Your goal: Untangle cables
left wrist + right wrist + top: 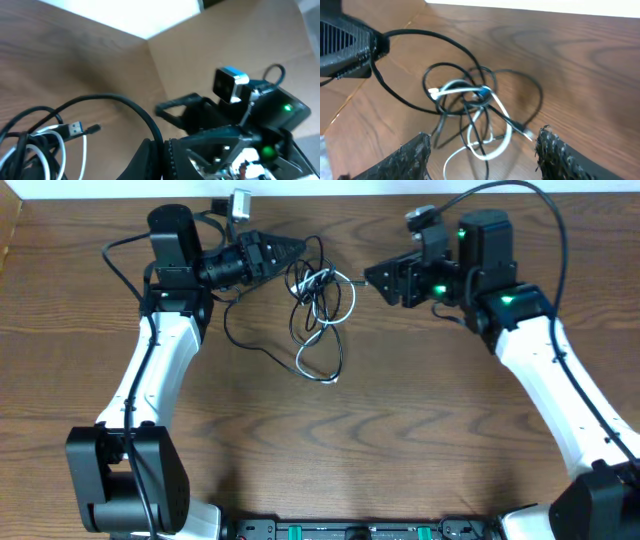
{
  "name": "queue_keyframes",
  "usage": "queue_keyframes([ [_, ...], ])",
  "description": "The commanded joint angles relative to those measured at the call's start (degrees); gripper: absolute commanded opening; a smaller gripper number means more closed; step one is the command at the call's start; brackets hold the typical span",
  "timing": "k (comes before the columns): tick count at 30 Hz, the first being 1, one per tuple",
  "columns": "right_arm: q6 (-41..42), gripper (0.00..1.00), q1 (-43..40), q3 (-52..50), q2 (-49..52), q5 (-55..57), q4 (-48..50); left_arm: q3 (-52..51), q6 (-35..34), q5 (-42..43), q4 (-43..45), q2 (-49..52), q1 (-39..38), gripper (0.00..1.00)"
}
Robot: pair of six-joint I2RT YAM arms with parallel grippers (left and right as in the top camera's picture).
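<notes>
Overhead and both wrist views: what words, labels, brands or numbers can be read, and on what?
None readable. The cables, the table and the camera module in the left wrist view show no legible lettering; the green lights are plain lamps, not signs.

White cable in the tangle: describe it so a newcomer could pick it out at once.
Above the brown wooden table, look at the far middle, between the left gripper and right gripper, where a small knot of cords hangs. The thin white cable loops through it; its pale colour sets it apart from the thin black cable tangled with it.
</notes>
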Motion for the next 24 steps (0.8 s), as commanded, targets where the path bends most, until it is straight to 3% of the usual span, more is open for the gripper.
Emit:
queue_keyframes([
  [1, 2.6, 0.64, 2.6, 0.8, 2.8, -1.8, 2.8, 1.2, -2.0, 4.4, 0.3, -1.3, -1.3, 0.07],
  [8, 4.6, 0.63, 6.1, 0.8, 8.1, -1.7, 8.4, 1.2, -2.7, 4.4, 0.3, -1.3, -2.4, 0.07],
  [24, -23.1, 0.58, 7.7, 0.8, 10.7, -1.8, 8.9, 1.2, -4.2, 4.9, 0.3, -1.3, -2.4, 0.07],
])
